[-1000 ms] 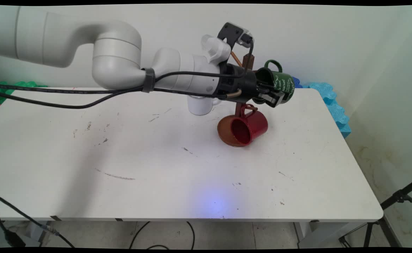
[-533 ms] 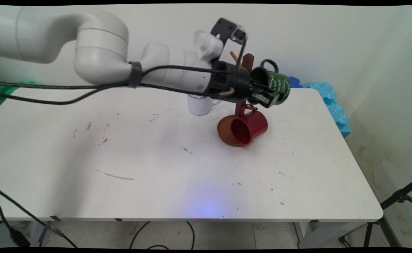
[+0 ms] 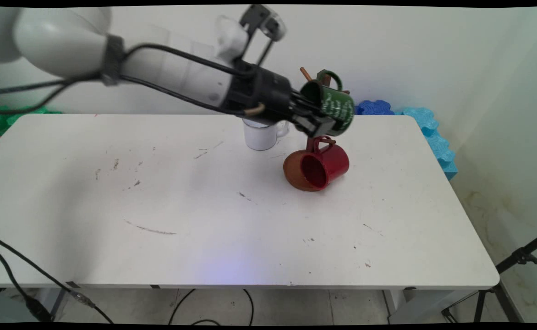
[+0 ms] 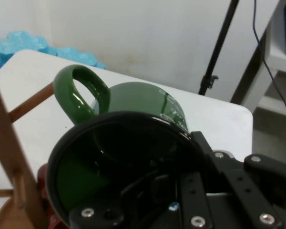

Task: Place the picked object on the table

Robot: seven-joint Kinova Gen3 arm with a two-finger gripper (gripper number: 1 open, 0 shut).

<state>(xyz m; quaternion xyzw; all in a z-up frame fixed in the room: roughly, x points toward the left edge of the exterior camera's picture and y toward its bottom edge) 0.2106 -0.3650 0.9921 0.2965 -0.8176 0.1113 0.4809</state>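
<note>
gripper (image 3: 318, 123) upper centre, jaws clamped on rim of green mug (image 3: 334, 107) | mug in air, tilted, handle near peg of wooden stand (image 4: 9, 157), not hooked | red mug (image 3: 324, 166) hangs below | white mug (image 3: 260, 135) behind

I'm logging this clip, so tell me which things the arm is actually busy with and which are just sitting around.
In play:
gripper, shut on the green mug's rim
wooden mug rack, right beside the mug's handle

Sitting around:
red mug, hanging low on the rack
white mug
blue foam
</note>
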